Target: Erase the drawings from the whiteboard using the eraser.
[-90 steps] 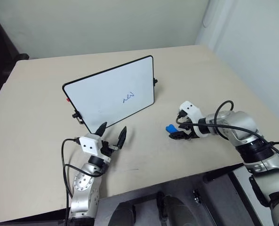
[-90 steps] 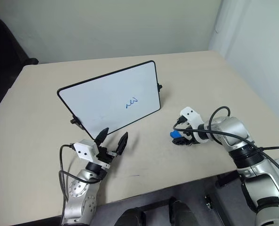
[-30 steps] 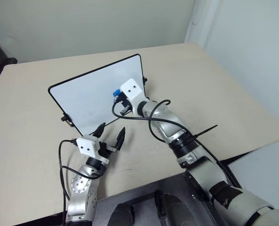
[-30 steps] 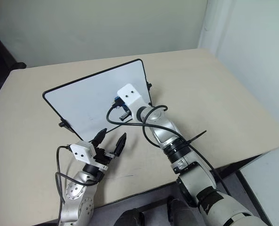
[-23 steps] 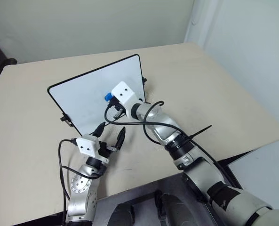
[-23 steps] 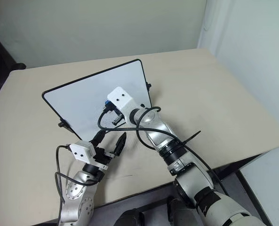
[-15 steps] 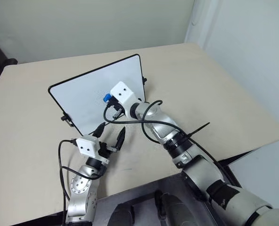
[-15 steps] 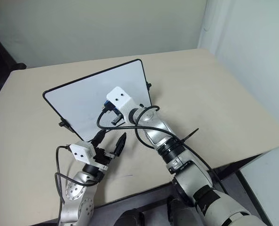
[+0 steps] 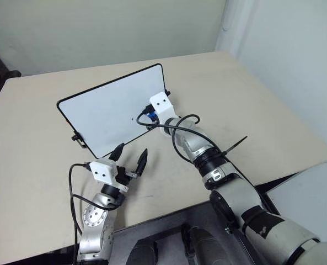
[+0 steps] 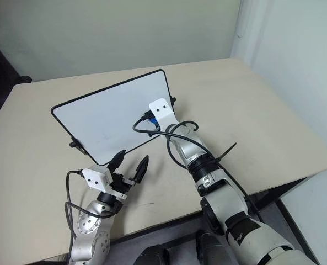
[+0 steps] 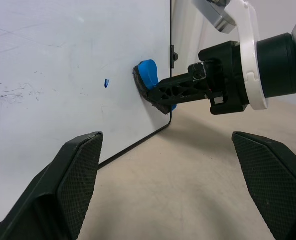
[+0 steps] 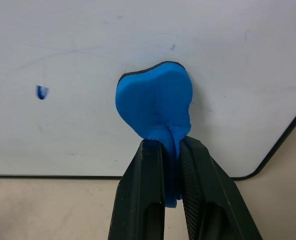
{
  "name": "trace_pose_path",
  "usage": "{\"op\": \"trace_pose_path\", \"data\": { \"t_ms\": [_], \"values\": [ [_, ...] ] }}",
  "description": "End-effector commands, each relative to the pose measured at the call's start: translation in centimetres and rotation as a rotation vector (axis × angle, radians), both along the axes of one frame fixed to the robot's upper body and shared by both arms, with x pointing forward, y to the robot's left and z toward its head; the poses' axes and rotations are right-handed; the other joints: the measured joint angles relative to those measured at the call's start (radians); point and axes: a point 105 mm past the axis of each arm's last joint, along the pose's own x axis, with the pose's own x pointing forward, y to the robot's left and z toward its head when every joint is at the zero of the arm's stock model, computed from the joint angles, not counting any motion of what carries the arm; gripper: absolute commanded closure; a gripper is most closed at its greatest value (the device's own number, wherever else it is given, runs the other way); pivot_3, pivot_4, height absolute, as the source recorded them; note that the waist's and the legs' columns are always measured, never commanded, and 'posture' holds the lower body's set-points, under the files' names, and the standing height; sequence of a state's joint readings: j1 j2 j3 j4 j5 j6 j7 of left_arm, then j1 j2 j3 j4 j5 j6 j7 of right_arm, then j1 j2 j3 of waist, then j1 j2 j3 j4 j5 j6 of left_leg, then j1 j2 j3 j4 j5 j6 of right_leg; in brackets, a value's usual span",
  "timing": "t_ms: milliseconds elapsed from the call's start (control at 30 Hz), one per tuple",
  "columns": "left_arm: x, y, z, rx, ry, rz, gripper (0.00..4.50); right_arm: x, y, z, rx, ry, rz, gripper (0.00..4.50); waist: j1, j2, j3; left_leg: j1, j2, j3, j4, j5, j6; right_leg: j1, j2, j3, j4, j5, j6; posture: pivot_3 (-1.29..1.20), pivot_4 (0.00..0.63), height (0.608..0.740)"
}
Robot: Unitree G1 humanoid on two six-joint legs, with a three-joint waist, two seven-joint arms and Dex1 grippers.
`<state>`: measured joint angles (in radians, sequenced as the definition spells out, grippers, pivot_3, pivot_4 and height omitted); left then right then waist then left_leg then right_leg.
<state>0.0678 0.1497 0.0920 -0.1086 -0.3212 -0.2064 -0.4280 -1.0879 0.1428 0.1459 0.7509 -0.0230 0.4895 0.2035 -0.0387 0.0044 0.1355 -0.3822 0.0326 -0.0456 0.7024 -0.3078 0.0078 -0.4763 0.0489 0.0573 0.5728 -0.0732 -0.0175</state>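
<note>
Eraser: the small blue foam eraser with a dark felt face [image 12: 155, 107] is pinched between the two black fingers of the right tool [image 12: 170, 165], felt side pressed flat against the board.
Board: the white rectangular whiteboard with a thin black frame [image 9: 102, 113] stands tilted on the beige desk [image 9: 251, 105], its long axis running left to right; the eraser sits near its lower right corner.
Drawing left: a small blue U-shaped marker fleck [image 12: 42, 92] is what I can see of the drawings; the rest of the face shows only faint grey smears.
Key relation: the fleck lies to the left of the eraser, on the same face and roughly level with it, well apart but with bare board between them. The next stroke, I judge, should slide left along the board's long axis.
Edges: the black frame's rounded corner is just beside the eraser on the right and below; a stroke that way would run off the board.
Left tool: the left tool [image 11: 172, 185] hovers in front of the board's near edge with fingers spread apart, holding nothing.
Nearer arm: the right arm, already in contact.
Room: open desk to the right and near.
</note>
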Motion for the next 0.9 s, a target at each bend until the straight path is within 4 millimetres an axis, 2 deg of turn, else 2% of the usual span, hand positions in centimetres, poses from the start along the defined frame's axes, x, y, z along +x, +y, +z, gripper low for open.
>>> {"op": "trace_pose_path", "data": {
  "t_ms": [33,333,733,833,900],
  "values": [
    [-0.1,-0.3,1.0,0.005,-0.037,-0.013,0.00,-0.6,1.6,2.2,0.004,-0.075,0.063,4.29,-0.002,0.000,0.000,0.000,0.000,0.000,0.000,0.000,-0.001,0.000,0.000,0.000,0.000,0.000,0.000,0.00,0.150,0.740],
    [-0.2,-0.4,1.0,0.004,-0.037,-0.014,0.00,-4.1,5.5,2.7,-0.057,-0.156,0.297,4.29,-0.011,0.000,0.000,-0.001,0.000,0.002,-0.003,-0.002,-0.004,-0.006,0.000,0.000,0.000,0.000,0.000,0.00,0.150,0.740],
    [-0.7,-0.6,1.0,0.000,-0.038,-0.005,0.00,-7.2,7.6,1.8,-0.115,-0.157,0.486,4.29,-0.009,0.000,0.000,-0.001,0.002,0.003,-0.003,-0.004,-0.007,-0.008,0.001,0.000,0.000,0.000,-0.001,0.00,0.150,0.740],
    [-0.8,-0.5,1.0,-0.001,-0.038,-0.003,0.00,-7.5,7.6,1.4,-0.130,-0.155,0.506,4.29,-0.003,0.000,0.000,-0.001,0.002,0.003,-0.003,-0.005,-0.008,-0.007,0.001,0.000,0.000,-0.001,-0.001,0.00,0.150,0.740],
    [-0.8,-0.5,1.1,-0.001,-0.038,-0.002,0.00,-6.8,7.2,1.4,-0.134,-0.147,0.464,4.29,0.000,0.000,0.000,-0.002,0.002,0.003,-0.002,-0.005,-0.009,-0.007,0.001,0.000,0.000,-0.001,-0.001,0.00,0.150,0.740]
  ]
}}
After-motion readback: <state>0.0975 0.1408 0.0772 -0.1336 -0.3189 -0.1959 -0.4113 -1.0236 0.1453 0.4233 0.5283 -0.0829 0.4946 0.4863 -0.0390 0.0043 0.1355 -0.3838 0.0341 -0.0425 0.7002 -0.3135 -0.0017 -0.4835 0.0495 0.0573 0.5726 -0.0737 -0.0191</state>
